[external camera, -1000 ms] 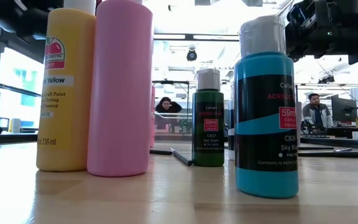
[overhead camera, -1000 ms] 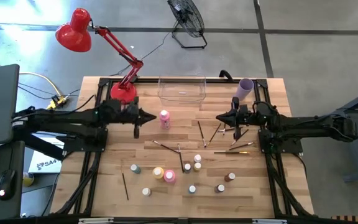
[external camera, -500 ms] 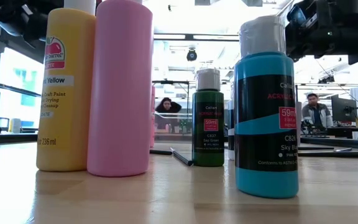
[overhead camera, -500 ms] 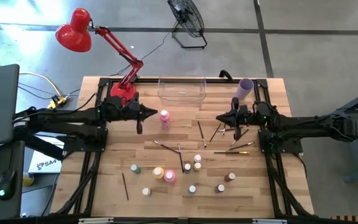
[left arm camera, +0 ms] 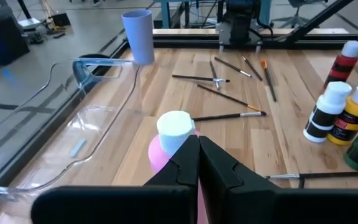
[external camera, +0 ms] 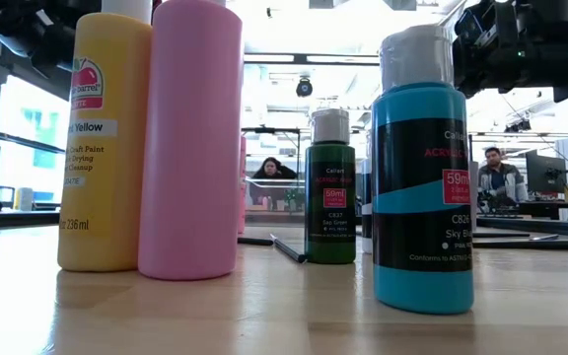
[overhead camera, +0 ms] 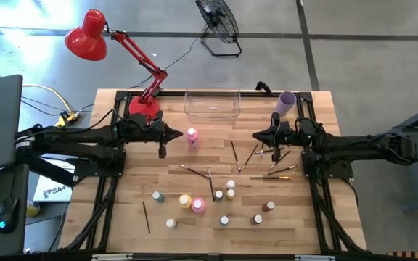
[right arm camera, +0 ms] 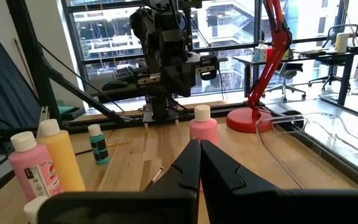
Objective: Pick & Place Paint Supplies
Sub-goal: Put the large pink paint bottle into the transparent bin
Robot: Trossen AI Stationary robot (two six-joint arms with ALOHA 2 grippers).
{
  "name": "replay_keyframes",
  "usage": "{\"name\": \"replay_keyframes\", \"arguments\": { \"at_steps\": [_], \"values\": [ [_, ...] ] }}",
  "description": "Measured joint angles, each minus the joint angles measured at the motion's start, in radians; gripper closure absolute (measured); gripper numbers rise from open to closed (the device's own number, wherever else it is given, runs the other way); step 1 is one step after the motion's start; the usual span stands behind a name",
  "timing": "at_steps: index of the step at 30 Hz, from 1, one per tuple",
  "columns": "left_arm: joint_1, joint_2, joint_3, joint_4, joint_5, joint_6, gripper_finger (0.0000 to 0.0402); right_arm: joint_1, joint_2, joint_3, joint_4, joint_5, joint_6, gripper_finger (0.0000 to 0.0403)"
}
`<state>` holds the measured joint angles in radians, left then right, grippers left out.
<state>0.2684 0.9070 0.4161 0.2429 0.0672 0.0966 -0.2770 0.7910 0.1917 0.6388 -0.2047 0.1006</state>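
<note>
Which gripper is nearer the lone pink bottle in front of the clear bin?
Left. The left gripper sits shut just beside the pink bottle, on its left-arm side. The right gripper waits shut well across the table on the bottle's other side.

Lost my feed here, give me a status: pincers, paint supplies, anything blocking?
Left pincer shut, empty, beside lone pink bottle. Right pincer shut, empty, over brushes. All supplies on table, bin empty. Nothing blocking.

Bare table point(overhead camera: 122, 188) lies open on the left; brushes point(overhead camera: 267, 156) and small bottles point(overhead camera: 227, 190) crowd the middle.
</note>
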Motion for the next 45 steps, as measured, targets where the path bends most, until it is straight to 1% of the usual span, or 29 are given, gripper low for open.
{"name": "replay_keyframes", "arguments": {
  "at_steps": [2,4,6,13,15,18,22,26,33,45],
  "values": [
    [0.000,0.000,0.000,0.000,-0.004,-0.012,0.0389,0.000,0.000,0.000,0.000,0.000,0.000,0.0401],
    [0.000,0.000,0.000,0.000,-0.006,-0.033,0.0368,0.000,0.000,0.000,-0.001,0.000,0.000,0.0401],
    [0.000,0.000,0.000,0.000,-0.015,-0.057,0.0340,0.000,0.000,0.000,-0.002,0.000,0.000,0.0401],
    [0.000,0.008,0.000,0.000,-0.081,-0.173,0.0217,0.000,0.000,0.000,-0.017,0.000,0.000,0.0401],
    [0.000,0.008,0.000,0.004,-0.093,-0.187,0.0192,0.000,0.000,0.000,-0.027,0.000,0.000,0.0401],
    [0.000,0.008,0.000,0.001,-0.096,-0.196,0.0167,0.000,0.000,0.000,-0.040,0.000,0.000,0.0401],
    [0.000,0.008,0.000,0.001,-0.096,-0.207,0.0152,0.000,0.000,0.000,-0.050,0.000,0.000,0.0401],
    [0.000,0.037,0.000,0.002,-0.081,-0.207,0.0150,0.000,0.000,0.000,-0.050,0.000,0.000,0.0401],
    [0.000,0.155,0.010,0.097,-0.044,-0.199,0.0150,0.000,0.000,0.000,-0.050,-0.003,0.000,0.0401],
    [0.000,0.308,0.105,0.102,-0.032,-0.198,0.0150,0.000,0.000,0.000,-0.051,-0.004,0.008,0.0401]
  ]
}}
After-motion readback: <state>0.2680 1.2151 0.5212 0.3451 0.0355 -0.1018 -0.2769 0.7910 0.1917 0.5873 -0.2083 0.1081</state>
